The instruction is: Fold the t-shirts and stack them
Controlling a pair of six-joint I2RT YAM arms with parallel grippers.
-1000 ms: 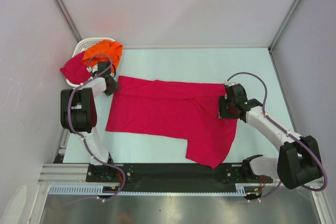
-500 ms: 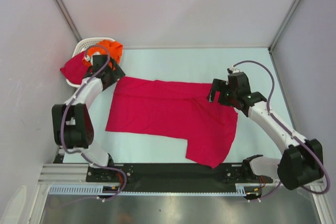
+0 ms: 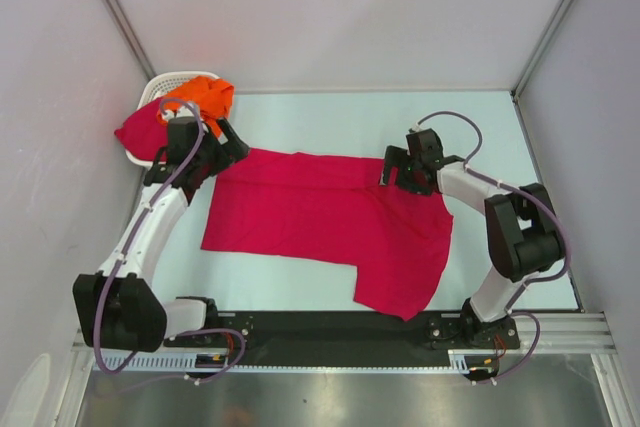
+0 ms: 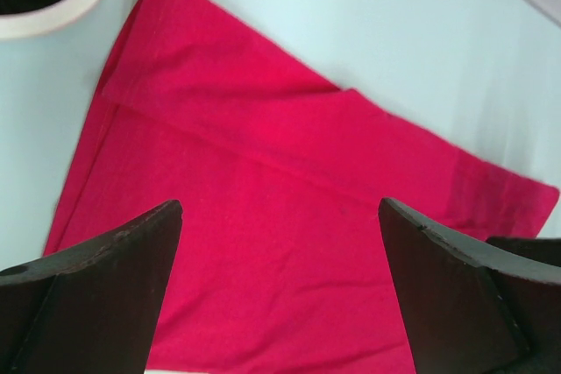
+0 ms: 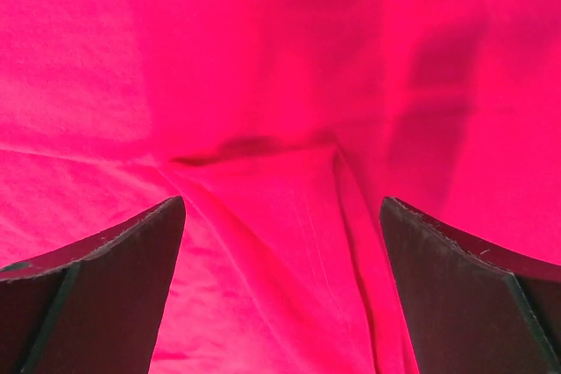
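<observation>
A crimson-pink t-shirt (image 3: 320, 217) lies spread flat on the pale table, partly folded along its far edge, with one part reaching toward the front edge. My left gripper (image 3: 232, 150) hovers open over its far-left corner; the shirt (image 4: 263, 208) fills the left wrist view between the open fingers (image 4: 105, 295). My right gripper (image 3: 392, 171) is open over the shirt's far-right part, above a raised fold (image 5: 289, 208). A bright orange t-shirt (image 3: 198, 97) and another crimson one (image 3: 140, 129) lie in the basket.
The white slotted basket (image 3: 160, 82) stands at the far-left corner, its rim (image 4: 53, 15) showing in the left wrist view. Grey walls enclose the table on three sides. The black rail with both arm bases (image 3: 330, 327) runs along the near edge.
Both arms have swung inward and extended over the shirt. The left gripper moved from the shirt's left corner a little rightward; the right gripper moved left and farther along the shirt's far edge.
</observation>
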